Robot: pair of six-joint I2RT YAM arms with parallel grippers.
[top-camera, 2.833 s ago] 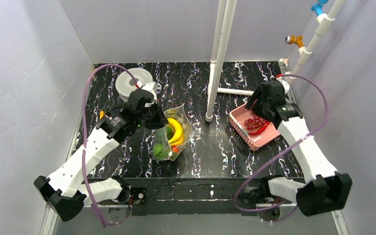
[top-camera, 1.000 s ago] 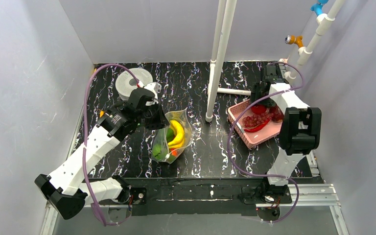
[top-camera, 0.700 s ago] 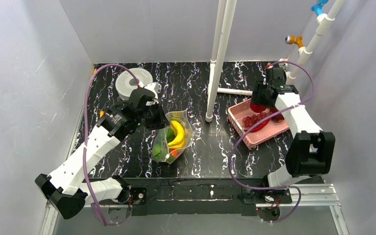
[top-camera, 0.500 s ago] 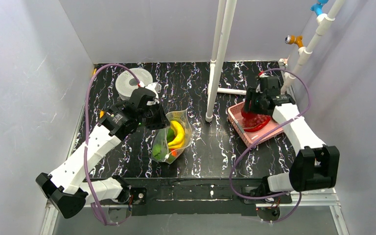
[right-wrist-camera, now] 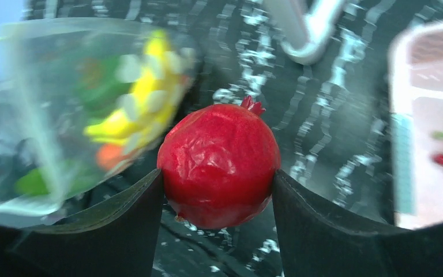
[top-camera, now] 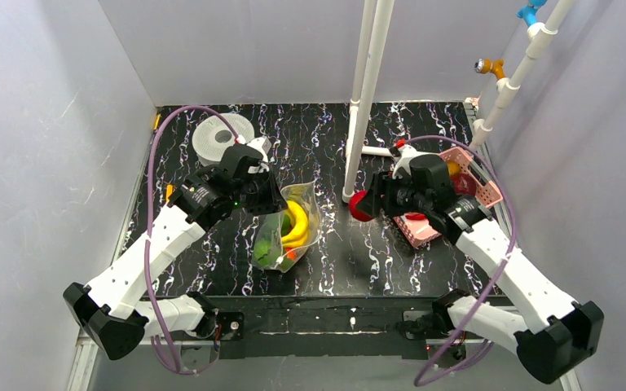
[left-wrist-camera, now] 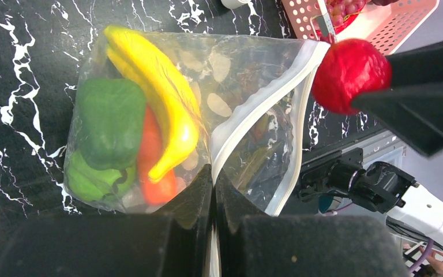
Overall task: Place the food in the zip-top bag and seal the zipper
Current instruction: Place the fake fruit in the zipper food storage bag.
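Black, white-veined marble counter (top-camera: 359,261) carries a clear, floppy zip-top plastic bag (left-wrist-camera: 242,75), which already holds a yellow toy banana (left-wrist-camera: 156,86) and a green toy pepper (left-wrist-camera: 109,121). Left pincer (left-wrist-camera: 212,173) is pinched tight on one lip beside the white press-seal zipper strip (left-wrist-camera: 263,98), holding the mouth agape. Right pincer (right-wrist-camera: 218,190), parted fruit-wide, grips a round red toy pomegranate (top-camera: 359,205) in the air between the pink latticed basket (top-camera: 493,191) and the bag. Loading is the step in hand; next the fruit needs carrying over the opening and releasing inside, clear of the strip
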